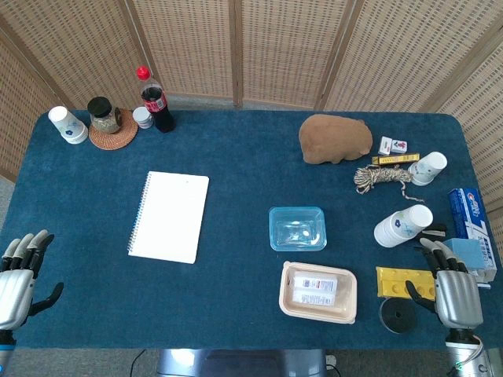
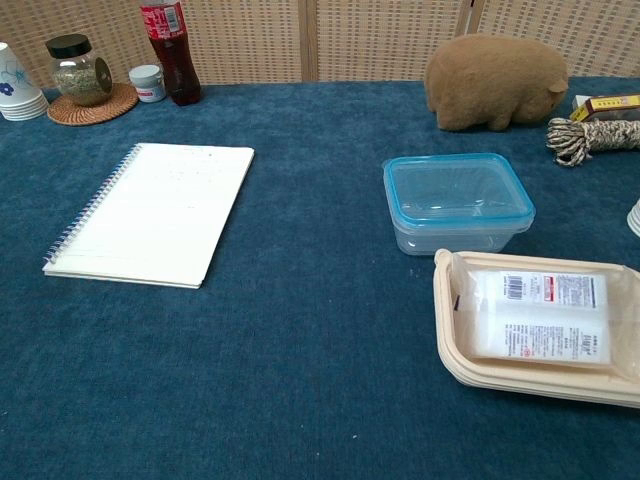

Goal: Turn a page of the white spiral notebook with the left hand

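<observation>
The white spiral notebook (image 1: 170, 216) lies flat and closed-looking on the blue cloth, its wire binding along the left edge; the chest view shows the notebook (image 2: 155, 212) at upper left. My left hand (image 1: 20, 275) rests at the table's near left corner, fingers apart and holding nothing, well to the left of and nearer than the notebook. My right hand (image 1: 452, 287) sits at the near right corner, fingers spread and empty, beside a yellow block. Neither hand shows in the chest view.
A clear blue-rimmed box (image 1: 297, 228) and a beige tray (image 1: 317, 292) lie right of the notebook. A cola bottle (image 1: 156, 100), jar (image 1: 104, 115) and cup (image 1: 68, 125) stand at the back left. A brown plush (image 1: 334, 140), rope (image 1: 381, 178), cups and cartons crowd the right.
</observation>
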### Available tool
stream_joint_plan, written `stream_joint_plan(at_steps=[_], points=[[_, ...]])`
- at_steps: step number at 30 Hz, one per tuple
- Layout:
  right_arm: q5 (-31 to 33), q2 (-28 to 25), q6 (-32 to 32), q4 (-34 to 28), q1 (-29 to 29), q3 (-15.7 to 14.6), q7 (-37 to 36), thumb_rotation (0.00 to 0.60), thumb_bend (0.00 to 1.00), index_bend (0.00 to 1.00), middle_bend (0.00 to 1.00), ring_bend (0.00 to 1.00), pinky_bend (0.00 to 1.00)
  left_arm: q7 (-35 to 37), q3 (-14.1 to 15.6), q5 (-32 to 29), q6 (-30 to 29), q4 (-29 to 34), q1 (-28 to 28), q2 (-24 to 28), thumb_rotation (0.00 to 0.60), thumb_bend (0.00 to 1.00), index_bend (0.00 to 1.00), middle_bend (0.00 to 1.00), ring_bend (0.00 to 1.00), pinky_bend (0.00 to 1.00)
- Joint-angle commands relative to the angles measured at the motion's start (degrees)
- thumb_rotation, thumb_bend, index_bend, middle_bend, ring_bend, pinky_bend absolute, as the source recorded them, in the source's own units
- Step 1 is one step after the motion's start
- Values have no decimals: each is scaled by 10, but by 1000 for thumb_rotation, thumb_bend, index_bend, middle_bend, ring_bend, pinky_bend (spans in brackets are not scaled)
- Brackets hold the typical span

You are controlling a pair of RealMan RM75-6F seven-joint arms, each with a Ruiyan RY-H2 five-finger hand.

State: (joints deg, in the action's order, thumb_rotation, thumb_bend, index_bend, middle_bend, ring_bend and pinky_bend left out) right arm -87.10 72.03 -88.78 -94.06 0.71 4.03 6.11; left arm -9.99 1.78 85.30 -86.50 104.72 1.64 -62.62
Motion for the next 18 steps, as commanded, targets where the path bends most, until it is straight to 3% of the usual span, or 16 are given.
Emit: stream_joint_plan(at_steps=[1,13,18], points=[[1,1,0,1,0,0,-1,600,288,241,225,167,269,-2,-1,1,3,1,2,-1,600,298,1,54,0,0],[-1,0,-15,11,-10,-5,-20,600,286,242,225,167,269,-28,-8,10,53,11,36,-8,600,298,1,55,0,0],[-1,1,-26,19,-20,-8,-34,600,287,242,225,167,268,-69,-33,-8,132,11,96,-47,600,298,5,53,0,0]])
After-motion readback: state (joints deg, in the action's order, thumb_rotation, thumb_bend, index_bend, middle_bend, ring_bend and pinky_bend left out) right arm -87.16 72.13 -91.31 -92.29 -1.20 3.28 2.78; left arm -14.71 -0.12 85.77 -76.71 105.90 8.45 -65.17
